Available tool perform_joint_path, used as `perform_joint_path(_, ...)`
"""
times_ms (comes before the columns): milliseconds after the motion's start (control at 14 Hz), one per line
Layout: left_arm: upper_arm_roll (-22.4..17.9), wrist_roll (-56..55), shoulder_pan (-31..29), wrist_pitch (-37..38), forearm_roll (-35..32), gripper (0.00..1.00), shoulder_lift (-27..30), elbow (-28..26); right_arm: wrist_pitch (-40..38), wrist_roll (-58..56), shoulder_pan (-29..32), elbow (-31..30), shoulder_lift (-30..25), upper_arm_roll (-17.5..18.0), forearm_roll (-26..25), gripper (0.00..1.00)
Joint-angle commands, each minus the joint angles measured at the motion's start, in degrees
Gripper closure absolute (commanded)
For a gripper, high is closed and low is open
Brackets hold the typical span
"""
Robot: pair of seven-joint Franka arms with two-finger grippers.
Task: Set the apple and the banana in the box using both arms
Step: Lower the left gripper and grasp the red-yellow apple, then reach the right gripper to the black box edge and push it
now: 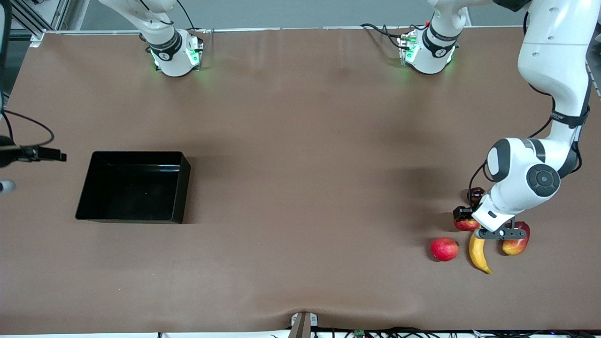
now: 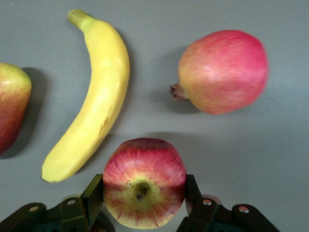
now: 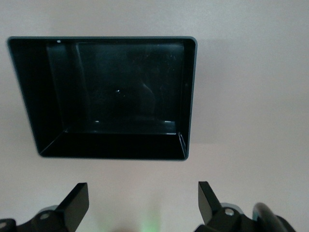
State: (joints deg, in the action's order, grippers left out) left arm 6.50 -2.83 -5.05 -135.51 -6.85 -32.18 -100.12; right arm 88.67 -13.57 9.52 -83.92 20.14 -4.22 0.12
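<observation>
The apple [image 2: 145, 181], red with a pale yellow stem dimple, sits between the fingers of my left gripper [image 2: 143, 192], which press on both of its sides. In the front view the apple [image 1: 466, 223] peeks out from under that hand, near the left arm's end of the table. The yellow banana [image 1: 478, 253] [image 2: 94, 101] lies on the table just nearer the front camera than the apple. The black box [image 1: 182, 190] [image 3: 111, 145] stands empty toward the right arm's end. My right gripper [image 3: 143, 200] hangs open over the table beside the box, holding nothing.
A pinkish-red round fruit [image 1: 444, 249] [image 2: 222, 70] lies beside the banana on the box's side. A red-and-yellow mango [image 1: 515, 243] [image 2: 12, 108] lies next to the banana, toward the table's end. Bare brown tabletop [image 1: 310, 188] stretches between the fruits and the box.
</observation>
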Motion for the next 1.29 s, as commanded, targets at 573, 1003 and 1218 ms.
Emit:
perform_joint_path(573,4.39,-2.35,0.48,12.63,-0.53,1.0,11.08,-0.51,14.31,-5.33,4.98,-2.36,9.92,0.71,0.84,0.0)
perform_joint_path(1003,4.83,-4.46,0.39,14.31,-0.53,1.0,12.66,-0.77,23.27,-5.5,6.47,-11.33,10.09,0.8,0.84,0.0)
perform_joint_path(1218,5.1,-4.64,0.04,16.14,-0.53,1.0,13.1,-0.6,28.74,-8.13,7.7,-15.56,10.09,0.8,0.93,0.0)
